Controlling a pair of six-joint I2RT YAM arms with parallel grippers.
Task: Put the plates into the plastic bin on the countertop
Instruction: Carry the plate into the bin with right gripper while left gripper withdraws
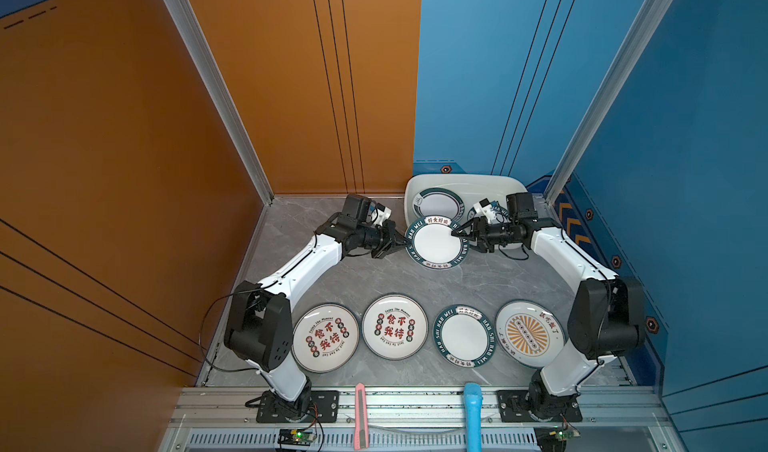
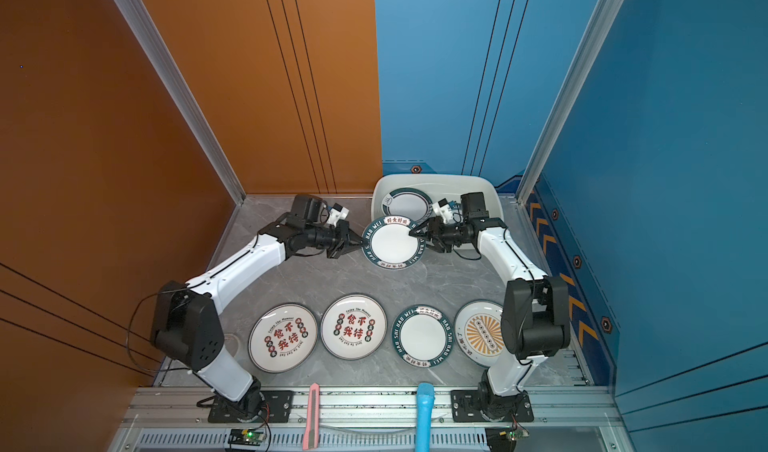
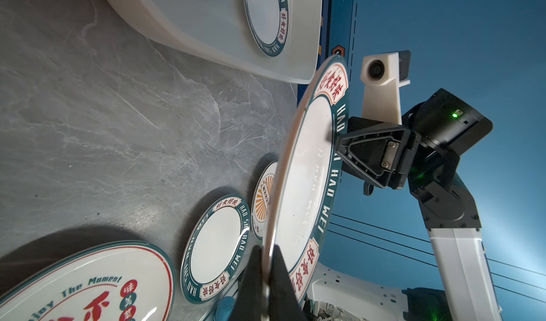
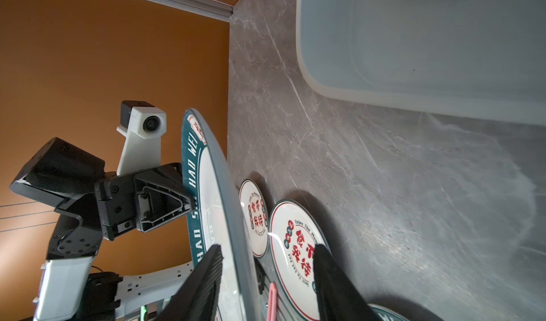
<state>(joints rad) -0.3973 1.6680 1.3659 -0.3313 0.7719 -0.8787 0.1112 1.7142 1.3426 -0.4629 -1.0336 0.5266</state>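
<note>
While left pincer (image 1: 404, 245) clenches green-rimmed plate (image 1: 434, 249), right pincer (image 1: 457, 235) straddles opposite rim, jaws apart

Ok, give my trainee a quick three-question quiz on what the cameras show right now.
1. True or false: the left hand is clamped on the rim of the lifted green-rimmed plate.
2. How many plates make up the row of plates lying flat on the countertop nearest the arm bases?
3. The right hand is: A) shut on the lifted plate's rim; B) open, jaws straddling that rim; C) down inside the plastic bin.
Key: 1 true. 2 four. 3 B.
</note>
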